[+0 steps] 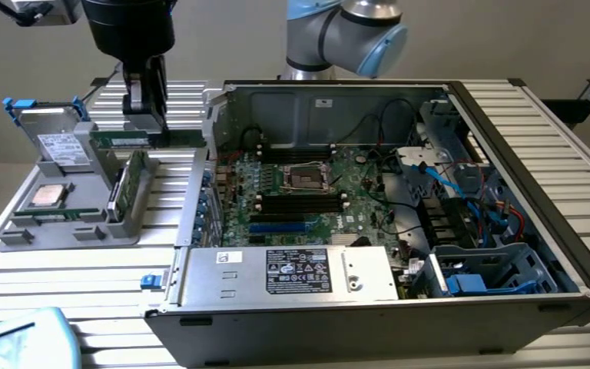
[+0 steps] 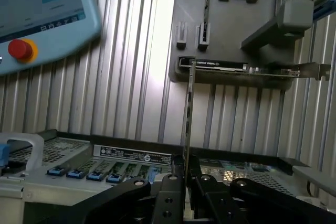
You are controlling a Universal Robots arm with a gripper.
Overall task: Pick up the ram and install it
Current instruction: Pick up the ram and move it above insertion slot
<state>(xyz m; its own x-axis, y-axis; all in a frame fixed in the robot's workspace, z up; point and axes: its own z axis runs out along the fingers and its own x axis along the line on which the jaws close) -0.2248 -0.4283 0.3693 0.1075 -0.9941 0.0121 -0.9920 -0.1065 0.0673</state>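
Beside the computer case [image 2: 63, 153], the ram [image 2: 189, 108] is edge-on in the wrist view, its chips hidden there, one end buried between the fingers of the end effector [image 2: 187, 171]. Near the case, a pendant [image 2: 42, 14] is cut off; the case's label print [image 2: 134, 157] is unreadable.

The arm [image 1: 341, 34] is a thick silver-grey tube with rounded light-blue joint caps. Its end carries a matt black cylindrical body [image 1: 129, 27] that narrows to long black jaws. In the wrist view, black linkage plates [image 2: 168, 198] show small round screw holes.
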